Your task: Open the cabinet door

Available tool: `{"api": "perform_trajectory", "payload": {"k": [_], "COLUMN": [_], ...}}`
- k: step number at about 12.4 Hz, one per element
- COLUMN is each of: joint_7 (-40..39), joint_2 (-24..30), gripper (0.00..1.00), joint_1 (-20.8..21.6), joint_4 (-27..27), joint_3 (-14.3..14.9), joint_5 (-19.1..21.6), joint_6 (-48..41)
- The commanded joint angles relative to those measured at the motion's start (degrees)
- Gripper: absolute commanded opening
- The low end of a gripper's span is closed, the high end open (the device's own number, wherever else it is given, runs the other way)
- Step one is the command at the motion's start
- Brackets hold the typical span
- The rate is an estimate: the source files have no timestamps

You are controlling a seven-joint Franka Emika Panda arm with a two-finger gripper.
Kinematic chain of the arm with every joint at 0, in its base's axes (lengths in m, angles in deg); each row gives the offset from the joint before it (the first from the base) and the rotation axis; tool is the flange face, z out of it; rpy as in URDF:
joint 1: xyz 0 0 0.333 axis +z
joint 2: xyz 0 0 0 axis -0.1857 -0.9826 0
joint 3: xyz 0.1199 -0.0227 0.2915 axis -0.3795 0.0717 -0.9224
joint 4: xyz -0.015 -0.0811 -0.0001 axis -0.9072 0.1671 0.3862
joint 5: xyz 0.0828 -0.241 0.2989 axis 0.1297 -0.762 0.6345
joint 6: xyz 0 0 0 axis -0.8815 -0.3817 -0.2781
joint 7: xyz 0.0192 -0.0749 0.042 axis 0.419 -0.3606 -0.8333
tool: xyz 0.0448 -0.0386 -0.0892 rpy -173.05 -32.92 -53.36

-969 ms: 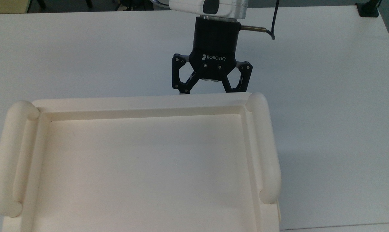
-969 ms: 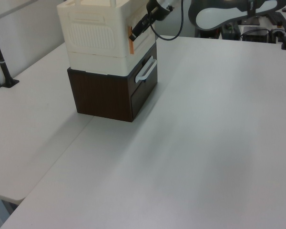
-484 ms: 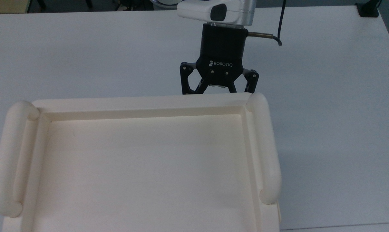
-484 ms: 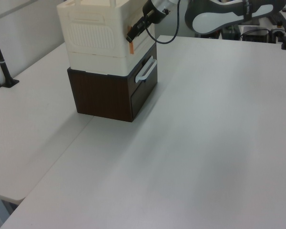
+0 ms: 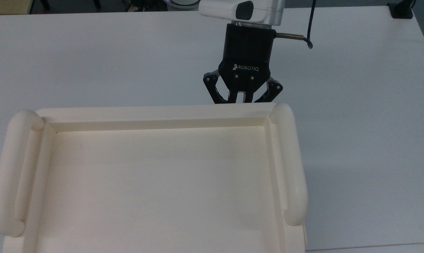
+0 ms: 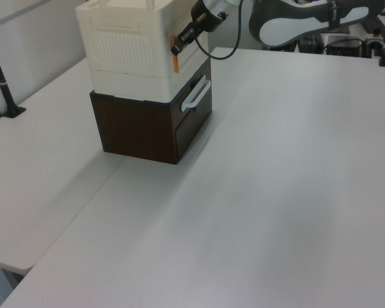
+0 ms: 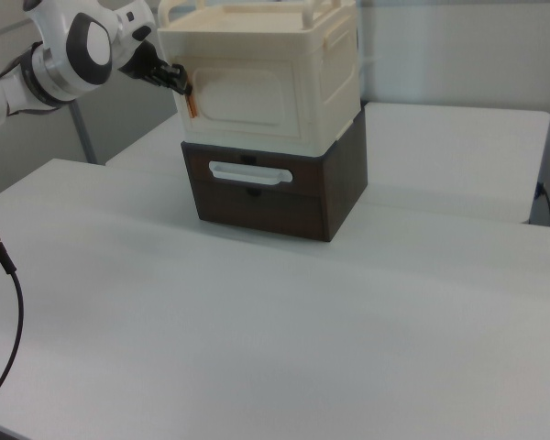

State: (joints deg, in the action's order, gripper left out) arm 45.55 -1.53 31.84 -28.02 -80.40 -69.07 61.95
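Observation:
The cream cabinet (image 7: 330, 64) stands on a dark brown drawer unit (image 7: 344, 183). Its door (image 7: 252, 101) is the flat front panel, lying flush with the body. A small orange handle (image 7: 192, 106) hangs at the door's edge on the right view's left. My gripper (image 7: 176, 81) is at that handle, and the same meeting shows in the left view at the gripper (image 6: 180, 43) and the handle (image 6: 176, 56). In the top view the gripper (image 5: 240, 100) has its fingers drawn in, their tips hidden behind the rim of the cabinet's top (image 5: 155, 112).
The drawer unit carries a white bar handle (image 7: 250, 173) just below the door. The white table (image 5: 92, 52) stretches all around the cabinet. A black clamp post (image 6: 3, 83) stands at the left view's left edge. A loose cable (image 7: 5, 275) hangs at the right view's left.
The gripper has slid toward the top view's right, along the cabinet's front edge. Its fingers have drawn together from wide open. In the left view it has come up against the orange handle.

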Motion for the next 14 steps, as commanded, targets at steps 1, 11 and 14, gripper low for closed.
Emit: {"api": "perform_trajectory", "payload": {"k": [1, 11, 14], "joint_7": [1.1, -0.9, -7.6], "joint_2": [-1.1, 7.5, 11.3], "gripper": [0.0, 0.0, 0.01], "joint_1": [0.6, 0.5, -0.1], "joint_4": [1.0, -5.9, -6.6], "joint_3": [0.6, 0.1, 0.4], "joint_5": [-1.1, 0.2, 5.8], "joint_6": [1.0, -8.7, -17.1]}}
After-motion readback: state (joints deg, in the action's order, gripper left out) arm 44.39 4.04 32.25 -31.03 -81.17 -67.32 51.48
